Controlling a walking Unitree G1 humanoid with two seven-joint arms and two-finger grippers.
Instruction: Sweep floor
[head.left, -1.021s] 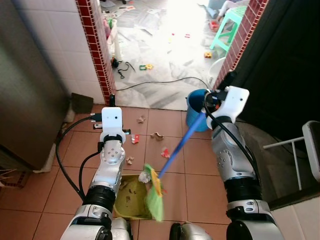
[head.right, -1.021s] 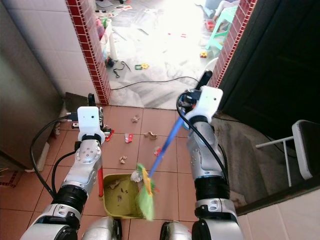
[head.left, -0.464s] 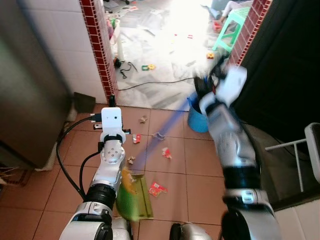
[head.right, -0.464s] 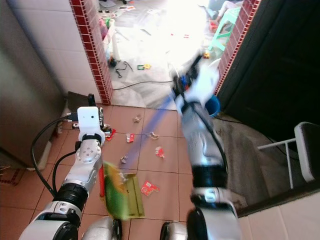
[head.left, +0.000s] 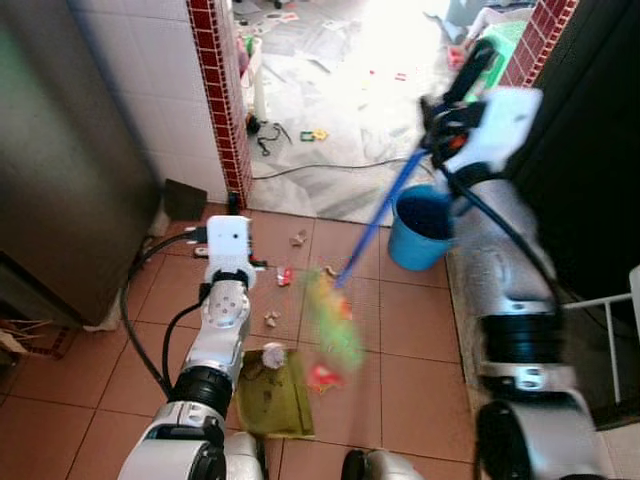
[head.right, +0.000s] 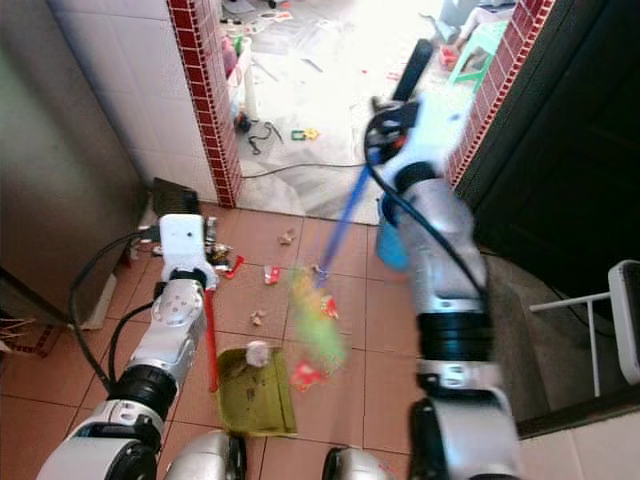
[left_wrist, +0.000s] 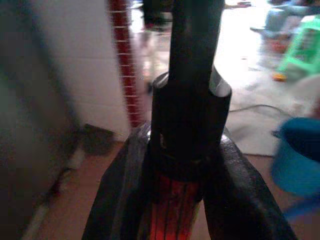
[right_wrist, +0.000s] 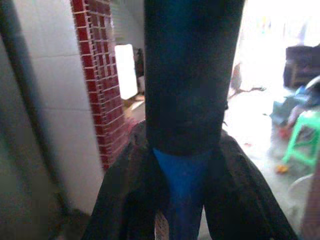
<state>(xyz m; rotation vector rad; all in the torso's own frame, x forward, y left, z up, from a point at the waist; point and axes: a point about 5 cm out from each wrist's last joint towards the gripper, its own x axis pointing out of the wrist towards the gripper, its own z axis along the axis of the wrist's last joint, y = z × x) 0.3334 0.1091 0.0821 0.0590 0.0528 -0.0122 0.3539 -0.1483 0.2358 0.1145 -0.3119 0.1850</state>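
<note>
Sweep partly done: right gripper (right_wrist: 182, 200) pinches the blue broom handle (head.left: 375, 228), green bristle head (head.left: 332, 325) blurred low ahead of it, above the floor. Left gripper (left_wrist: 182, 200) clamps the red dustpan handle (head.right: 210, 335); the dustpan (head.right: 255, 390) below it holds crumpled paper (head.right: 257, 351). Scraps (head.left: 298, 238) on the tile floor (head.left: 410, 330) past the left gripper are not yet collected.

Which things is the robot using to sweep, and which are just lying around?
For sweeping:
broom, in the right gripper
dustpan, its red handle in the left gripper
scraps on the tiles

Just lying around:
blue bucket
green stool
black cable
toys
</note>
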